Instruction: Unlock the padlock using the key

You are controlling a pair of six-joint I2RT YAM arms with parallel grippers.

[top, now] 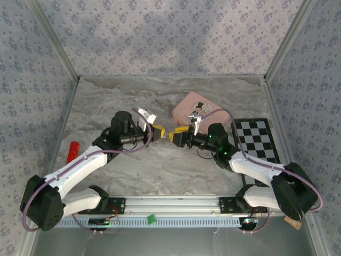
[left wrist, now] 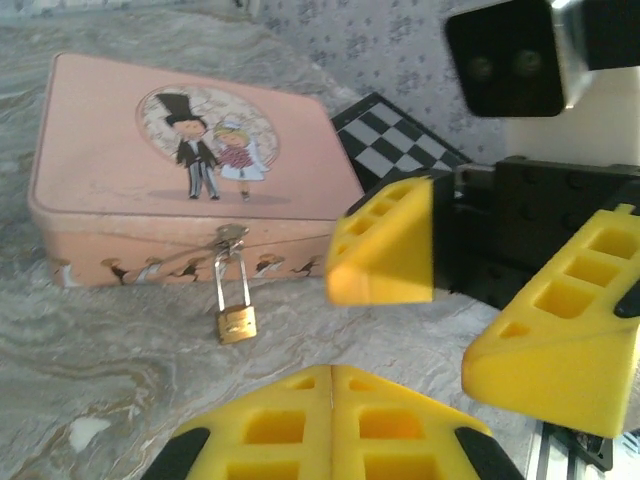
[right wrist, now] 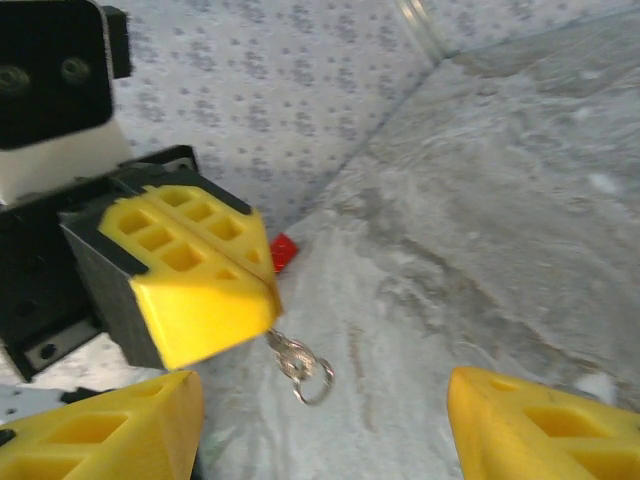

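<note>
Marbled grey table [top: 160, 165] inside floral-papered walls [top: 160, 32], two arms reaching in from the near edge and meeting mid-table. Black-and-white checkered board [top: 257, 140] lies flat on the right side, well apart from the grippers. Pink tin box [left wrist: 190, 170] with a bride-and-groom picture sits at the back of the table, just beyond the right arm's wrist, lid down. Red cylinder [top: 72, 151] lies near the left wall, beside the left arm.

Right gripper [top: 178, 135] is spread wide with nothing between its yellow fingers, tips pointing at the left gripper and just beside it. Left gripper [left wrist: 331, 390] has its yellow pads pressed together, no gap.

Padlock [left wrist: 237, 322], small and brass with a thin silver shackle, hangs from the clasp on the box's front wall, shackle looped through, body resting on the table. Key [right wrist: 290, 352] sticks out from the left gripper's pinched tips, a small wire ring dangling below it above the table.
</note>
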